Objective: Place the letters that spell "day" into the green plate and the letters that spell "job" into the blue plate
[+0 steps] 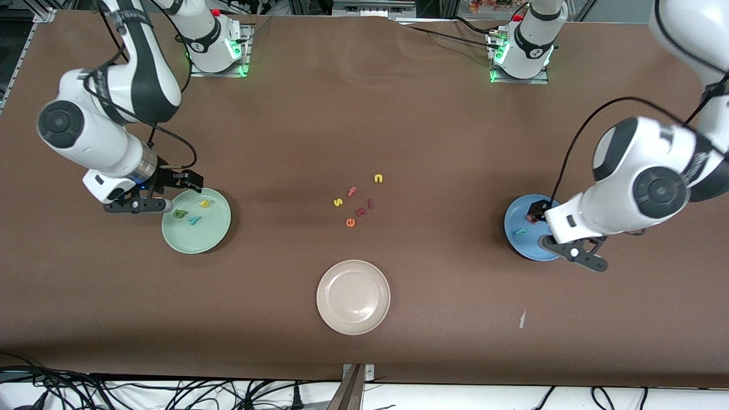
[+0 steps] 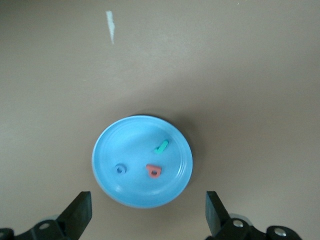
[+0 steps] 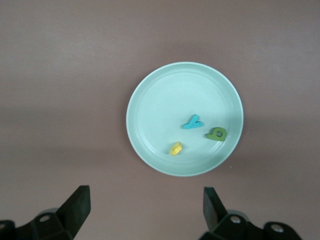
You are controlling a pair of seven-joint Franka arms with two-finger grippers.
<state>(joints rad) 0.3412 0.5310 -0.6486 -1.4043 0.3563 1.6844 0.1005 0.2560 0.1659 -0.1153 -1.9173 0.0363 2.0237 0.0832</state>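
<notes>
The green plate (image 1: 196, 242) lies at the right arm's end of the table and holds an olive green letter (image 1: 180, 213), a yellow letter (image 1: 204, 203) and a teal y (image 1: 195, 220). My right gripper (image 1: 165, 193) hangs open and empty over the plate's edge. The right wrist view shows the green plate (image 3: 160, 110), the teal y (image 3: 192, 122), the olive letter (image 3: 216, 134), the yellow letter (image 3: 175, 148) and the right gripper (image 3: 146, 212). The blue plate (image 2: 130, 145) holds a blue o (image 2: 120, 169), a pink letter (image 2: 154, 171) and a teal hook (image 2: 161, 147). My left gripper (image 2: 148, 215) is open and empty above it.
A beige plate (image 1: 353, 296) sits near the front camera, mid-table. Several loose letters lie in the middle, among them a yellow n (image 1: 378, 178), a pink f (image 1: 352, 191), a yellow s (image 1: 338, 201) and an orange e (image 1: 350, 222). A white scrap (image 1: 522, 319) lies nearer the camera than the blue plate (image 1: 521, 247).
</notes>
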